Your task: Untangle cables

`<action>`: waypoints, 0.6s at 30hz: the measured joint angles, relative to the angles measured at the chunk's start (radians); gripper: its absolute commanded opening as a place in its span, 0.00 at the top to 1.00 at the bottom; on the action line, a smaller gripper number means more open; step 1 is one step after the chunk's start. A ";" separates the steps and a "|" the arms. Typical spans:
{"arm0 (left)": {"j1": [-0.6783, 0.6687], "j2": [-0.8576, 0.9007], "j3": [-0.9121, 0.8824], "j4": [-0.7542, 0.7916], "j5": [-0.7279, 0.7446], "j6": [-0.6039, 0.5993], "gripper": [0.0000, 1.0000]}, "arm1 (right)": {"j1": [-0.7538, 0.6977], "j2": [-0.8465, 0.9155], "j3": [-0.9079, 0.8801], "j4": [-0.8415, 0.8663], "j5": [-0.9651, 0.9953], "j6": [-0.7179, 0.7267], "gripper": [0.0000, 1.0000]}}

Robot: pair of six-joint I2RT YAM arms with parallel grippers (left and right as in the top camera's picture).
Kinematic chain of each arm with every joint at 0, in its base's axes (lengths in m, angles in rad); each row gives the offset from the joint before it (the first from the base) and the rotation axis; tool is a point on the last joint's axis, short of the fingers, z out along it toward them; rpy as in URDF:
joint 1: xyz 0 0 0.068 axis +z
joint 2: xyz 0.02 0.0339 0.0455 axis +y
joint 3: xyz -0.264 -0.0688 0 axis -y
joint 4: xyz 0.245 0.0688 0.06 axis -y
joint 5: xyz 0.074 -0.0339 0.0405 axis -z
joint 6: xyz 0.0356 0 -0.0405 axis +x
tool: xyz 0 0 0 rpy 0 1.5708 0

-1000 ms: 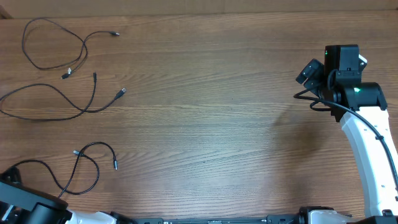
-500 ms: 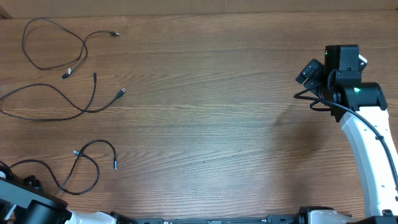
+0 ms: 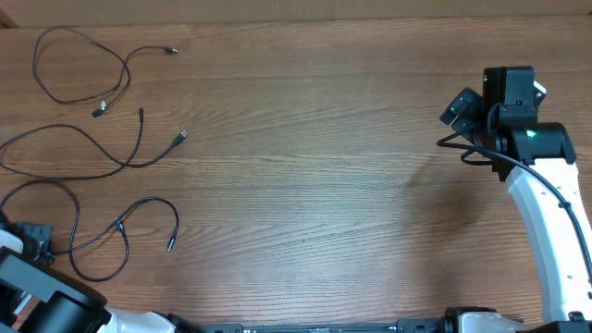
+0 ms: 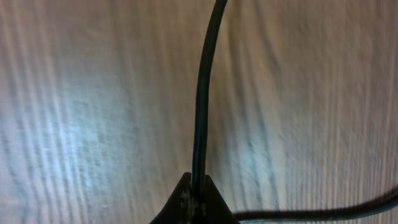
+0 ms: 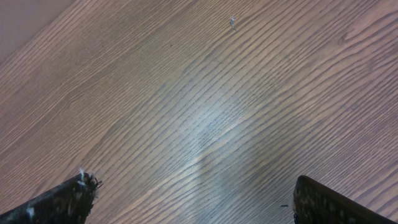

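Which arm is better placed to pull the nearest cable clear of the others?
Left. The left gripper is shut on that cable, on the side where the rest lie. The right gripper hangs open over bare table far to the right.

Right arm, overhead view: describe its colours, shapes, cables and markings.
The right arm has a white curved link, black boxy joint housings with a small green light, and a thin black wire looping beside them. Its fingers are black, flecked white.

Wooden table (image 3: 305, 185), three thin black cables (image 3: 141, 134)
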 measured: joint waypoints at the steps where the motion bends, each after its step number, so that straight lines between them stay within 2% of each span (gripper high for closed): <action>1: -0.012 0.000 0.000 -0.008 -0.009 0.010 0.96 | 0.000 0.000 0.000 -0.001 0.000 0.001 0.00; 6: -0.012 0.000 0.000 -0.072 -0.109 -0.023 0.96 | 0.000 0.000 0.000 -0.001 0.000 0.000 0.00; 9: 0.023 0.000 0.000 -0.117 -0.173 -0.084 0.96 | 0.000 0.000 0.000 -0.001 0.000 0.001 0.00; 11: 0.053 0.000 0.000 -0.121 -0.191 -0.116 0.80 | 0.000 0.000 0.000 -0.001 0.000 0.001 0.00; 12: 0.061 0.000 0.000 -0.110 -0.195 -0.120 0.69 | 0.000 0.000 0.000 -0.001 0.000 0.001 0.00; 13: 0.071 0.000 0.000 -0.094 -0.198 -0.120 0.65 | 0.000 0.000 0.000 0.000 0.000 0.001 0.00; 16: 0.079 0.000 0.000 -0.042 -0.173 -0.078 0.19 | 0.000 0.000 0.000 -0.001 0.000 0.001 0.00; 18: 0.074 0.000 0.000 -0.035 -0.131 -0.057 0.03 | 0.000 0.000 0.000 0.000 0.000 0.000 0.00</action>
